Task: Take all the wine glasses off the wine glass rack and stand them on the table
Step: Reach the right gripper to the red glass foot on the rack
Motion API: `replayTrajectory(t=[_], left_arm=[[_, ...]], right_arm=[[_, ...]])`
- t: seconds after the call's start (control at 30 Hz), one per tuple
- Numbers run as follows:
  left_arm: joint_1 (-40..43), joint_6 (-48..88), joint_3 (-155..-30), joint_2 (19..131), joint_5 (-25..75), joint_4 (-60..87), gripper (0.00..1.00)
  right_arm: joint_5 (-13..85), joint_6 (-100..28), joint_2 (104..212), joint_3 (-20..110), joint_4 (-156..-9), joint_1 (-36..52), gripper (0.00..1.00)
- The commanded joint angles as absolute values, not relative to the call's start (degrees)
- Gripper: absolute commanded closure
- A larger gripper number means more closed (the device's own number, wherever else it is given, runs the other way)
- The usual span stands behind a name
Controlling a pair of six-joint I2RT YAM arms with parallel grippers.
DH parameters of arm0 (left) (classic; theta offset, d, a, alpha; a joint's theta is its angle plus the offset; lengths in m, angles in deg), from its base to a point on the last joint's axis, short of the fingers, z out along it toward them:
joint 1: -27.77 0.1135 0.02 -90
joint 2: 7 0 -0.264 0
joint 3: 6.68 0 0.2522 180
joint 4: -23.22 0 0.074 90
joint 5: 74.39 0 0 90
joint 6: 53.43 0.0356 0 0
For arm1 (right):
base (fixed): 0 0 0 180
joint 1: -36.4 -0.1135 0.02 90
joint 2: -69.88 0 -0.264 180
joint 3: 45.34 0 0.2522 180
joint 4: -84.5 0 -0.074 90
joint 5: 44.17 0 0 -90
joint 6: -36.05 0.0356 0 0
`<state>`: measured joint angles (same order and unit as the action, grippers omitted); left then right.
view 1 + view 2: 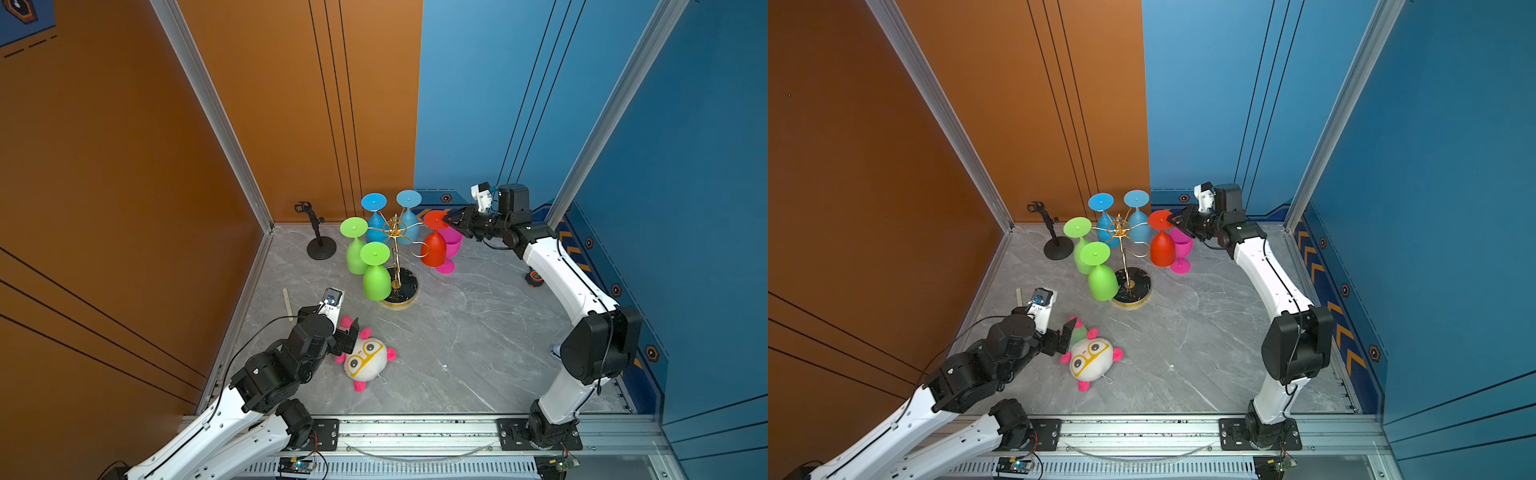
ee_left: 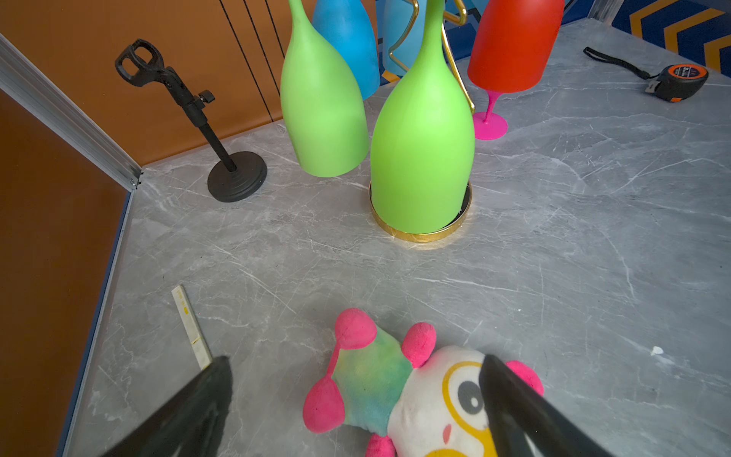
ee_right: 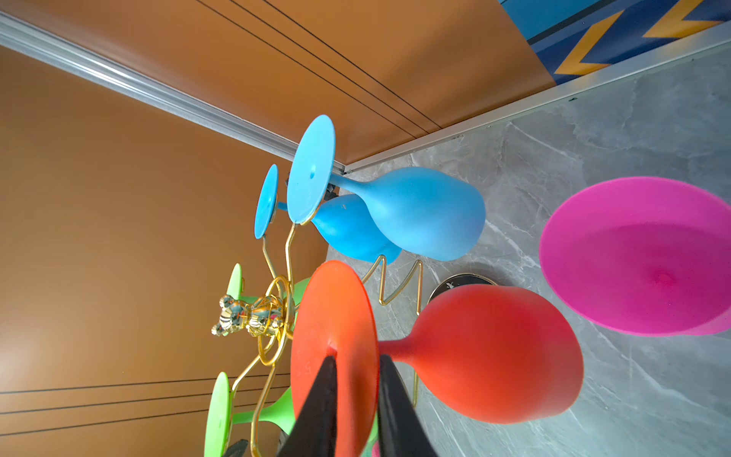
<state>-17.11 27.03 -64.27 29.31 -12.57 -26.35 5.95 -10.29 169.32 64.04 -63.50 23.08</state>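
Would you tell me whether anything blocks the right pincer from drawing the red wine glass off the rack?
Nothing between them: the right pincer pinches the red wine glass by its foot. The pink glass stands upright beside its bowl, on the arm's side, and might get bumped.

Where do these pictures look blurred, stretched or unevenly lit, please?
Left wrist view: the left pincer is blurred, the near green glass looks stretched. Right wrist view: the right pincer is soft, the red wine glass sharp. Both top views: sharp, evenly lit, faint shadows.

The clamp stand point(image 1: 321, 249) sits left of the wine glass rack point(image 1: 405, 286), plush toy point(image 1: 365, 363) before it.
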Motion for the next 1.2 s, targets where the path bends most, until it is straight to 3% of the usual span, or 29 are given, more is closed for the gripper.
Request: replayTrajectory(t=[0.0, 0.37, 1.17], left_arm=[[-16.4, 26.2, -64.6, 28.9, -11.9, -26.6, 0.02], [-15.9, 26.0, -64.7, 29.3, -11.0, -26.0, 0.02], [-15.6, 26.2, -64.5, 28.3, -10.7, -26.0, 0.02]], right_arm=[[4.6, -9.3, 167.1, 63.2, -66.0, 22.6, 0.87], [2.2, -4.8, 165.2, 61.3, -71.2, 22.0, 0.96], [-0.4, 0.4, 167.0, 61.5, -78.4, 20.2, 1.00]])
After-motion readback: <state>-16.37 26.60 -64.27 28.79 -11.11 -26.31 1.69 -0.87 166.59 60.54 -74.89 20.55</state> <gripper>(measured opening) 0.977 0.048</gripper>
